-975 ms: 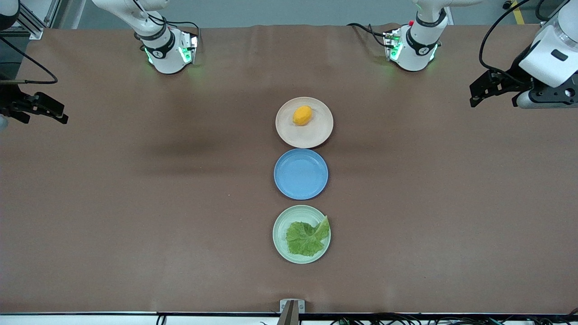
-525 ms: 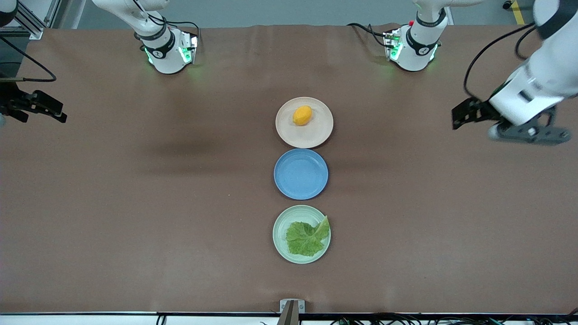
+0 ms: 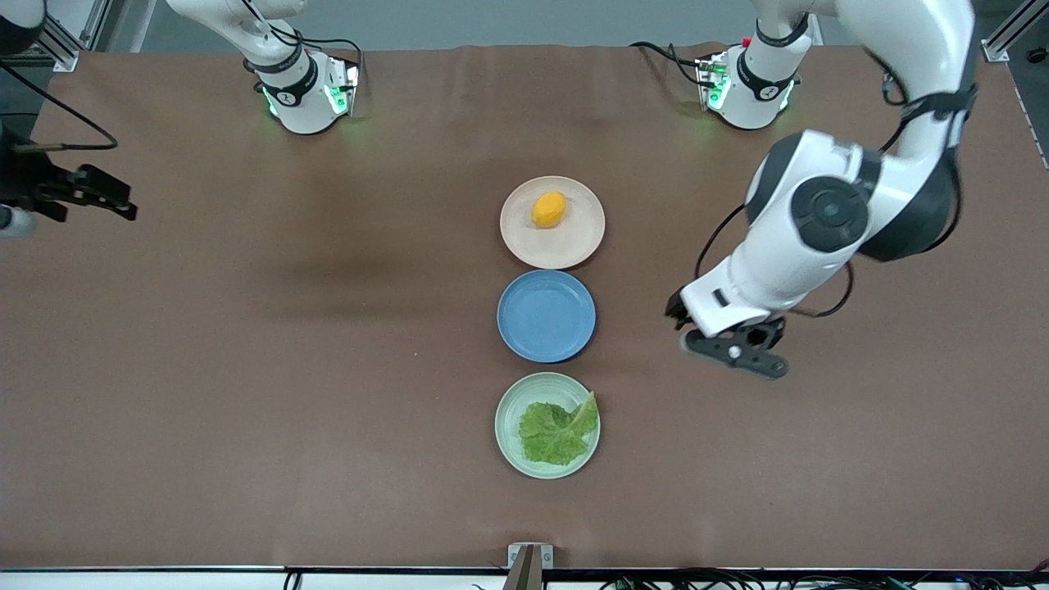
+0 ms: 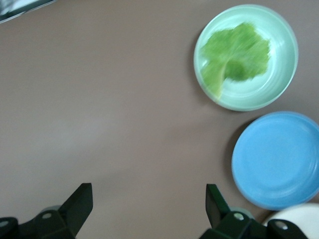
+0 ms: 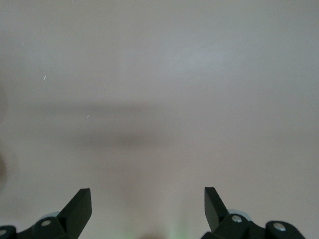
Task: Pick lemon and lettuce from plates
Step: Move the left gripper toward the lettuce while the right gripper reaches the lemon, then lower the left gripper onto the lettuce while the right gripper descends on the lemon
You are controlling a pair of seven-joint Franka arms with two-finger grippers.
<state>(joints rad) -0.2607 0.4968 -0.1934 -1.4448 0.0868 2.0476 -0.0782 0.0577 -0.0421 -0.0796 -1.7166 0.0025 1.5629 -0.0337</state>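
The surface (image 3: 246, 369) under me is plain brown. On it, a yellow-orange lemon (image 3: 548, 210) lies on a pale pink-beige plate (image 3: 574, 246). Beside that is a medium blue plate (image 3: 546, 316), and a pale mint green plate (image 3: 508, 451) carrying crinkled bright green lettuce (image 3: 555, 431) with a paler rib. My arms are white with black joints, and my fingers (image 4: 79, 206) are black.

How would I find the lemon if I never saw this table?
Three plates sit in a row mid-table. Find the pink-beige plate, farthest from the front camera, beside the blue plate. The lemon on it is small, oval and yellow-orange; the lettuce is a flat green leaf.
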